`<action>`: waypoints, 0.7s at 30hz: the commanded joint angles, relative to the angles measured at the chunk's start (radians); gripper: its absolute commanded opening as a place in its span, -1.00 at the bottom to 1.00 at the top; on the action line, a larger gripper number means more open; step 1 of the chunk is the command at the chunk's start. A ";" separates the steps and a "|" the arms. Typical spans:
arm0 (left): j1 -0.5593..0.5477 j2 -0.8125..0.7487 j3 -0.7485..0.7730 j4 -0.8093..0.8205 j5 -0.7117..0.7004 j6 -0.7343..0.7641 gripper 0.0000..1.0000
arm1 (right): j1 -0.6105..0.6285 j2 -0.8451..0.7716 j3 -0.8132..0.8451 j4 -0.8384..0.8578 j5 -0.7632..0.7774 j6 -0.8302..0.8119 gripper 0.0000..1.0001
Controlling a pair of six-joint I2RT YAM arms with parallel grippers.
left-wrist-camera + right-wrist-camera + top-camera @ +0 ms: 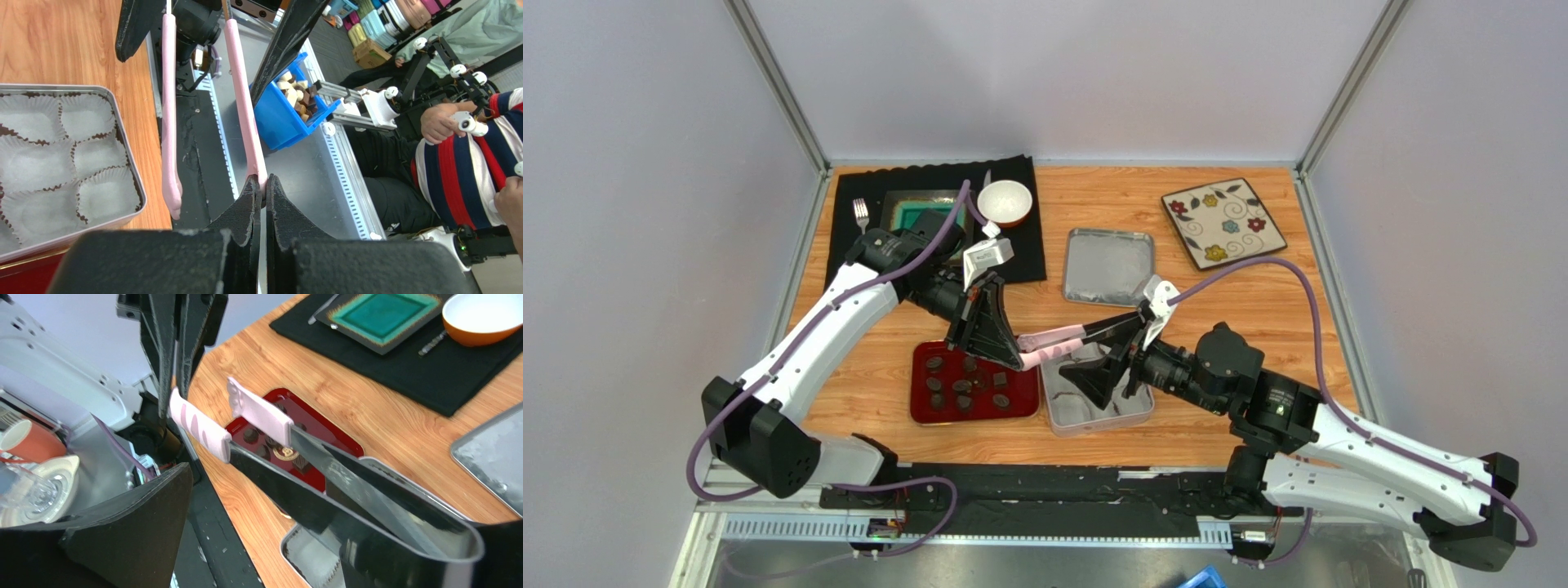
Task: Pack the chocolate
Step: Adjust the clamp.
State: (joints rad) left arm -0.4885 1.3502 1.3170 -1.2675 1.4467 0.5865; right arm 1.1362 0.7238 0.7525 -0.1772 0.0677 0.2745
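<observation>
Top external view: the left gripper (1016, 359) reaches almost level toward the right one with its fingers clenched on one pink silicone tip of a pair of tongs (1053, 338). The left wrist view confirms it: both black fingers (248, 205) press together on that tip, while the tongs' other pink tip hangs free just beside them.

The chocolate pieces (961, 385), small and dark brown, lie loose in a red tray (918, 410) directly below and to the left of those fingertips, none of them touched.

To the right of the fingertips, touching the tray's edge, sits an open tin (1124, 413) lined with white paper cups (86, 116).

Over the tin, the right gripper (1095, 357) has its fingers spread wide. The tongs' metal arms run along one finger, with a clear gap to the other, so nothing is clamped.

Beyond the right fingers lies the tin's lid (1108, 266), and farther right a flowered plate (1222, 223).
</observation>
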 commanded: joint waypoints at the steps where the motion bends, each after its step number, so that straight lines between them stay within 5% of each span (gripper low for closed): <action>1: 0.001 -0.046 0.014 0.031 0.317 -0.001 -1.00 | 0.004 -0.040 -0.030 0.169 -0.012 0.052 0.64; 9: 0.004 -0.075 0.010 0.066 0.317 -0.030 -1.00 | 0.004 -0.083 -0.090 0.337 0.024 0.078 0.55; 21: 0.013 -0.089 -0.002 0.083 0.317 -0.042 -1.00 | 0.005 -0.028 -0.049 0.341 -0.005 0.098 0.40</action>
State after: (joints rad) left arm -0.4812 1.2907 1.3163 -1.2098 1.4513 0.5541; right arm 1.1362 0.6693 0.6662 0.1318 0.0734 0.3527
